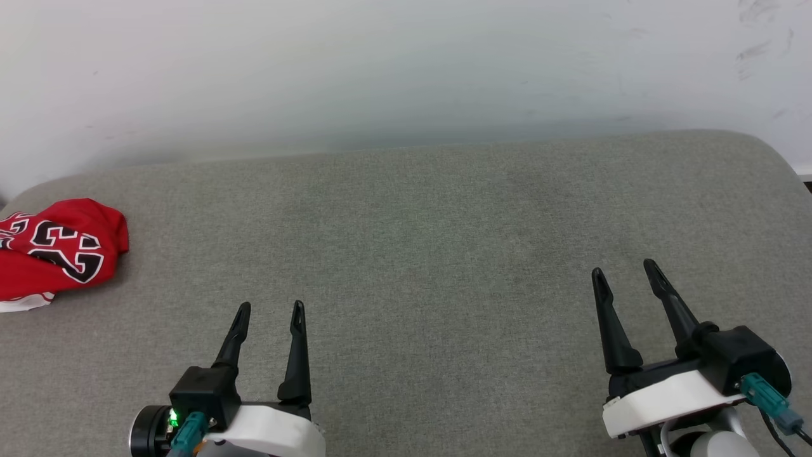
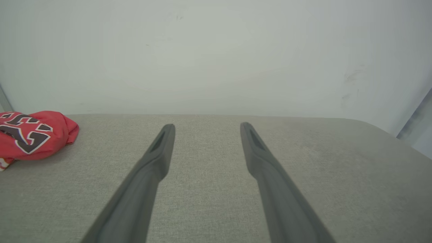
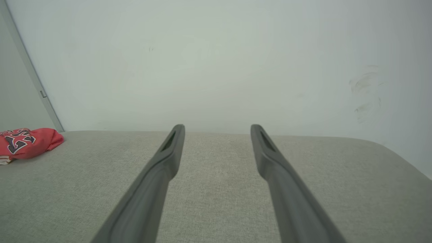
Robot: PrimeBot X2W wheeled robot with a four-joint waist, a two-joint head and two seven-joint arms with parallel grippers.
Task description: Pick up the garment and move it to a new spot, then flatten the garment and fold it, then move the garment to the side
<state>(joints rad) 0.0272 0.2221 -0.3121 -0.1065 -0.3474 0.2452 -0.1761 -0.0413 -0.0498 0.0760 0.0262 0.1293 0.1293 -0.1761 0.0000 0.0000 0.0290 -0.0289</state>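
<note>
The garment point(image 1: 57, 251) is a red jersey with black, white-outlined lettering, bunched in a heap at the far left of the grey cushioned surface, partly cut off by the view's edge. A strip of white trim peeks out under it. My left gripper point(image 1: 271, 310) hovers open at the lower left, well to the right of the heap, nothing between its fingers. My right gripper point(image 1: 625, 268) stands open at the lower right, far from the jersey. The left wrist view has the garment point(image 2: 32, 135) at its left edge, and in the right wrist view the garment point(image 3: 28, 142) lies far left.
The grey fabric surface point(image 1: 431, 254) stretches wide between and ahead of both grippers, with rounded back corners. A pale wall point(image 1: 406, 70) rises directly behind its far edge. A dark gap shows past the right corner.
</note>
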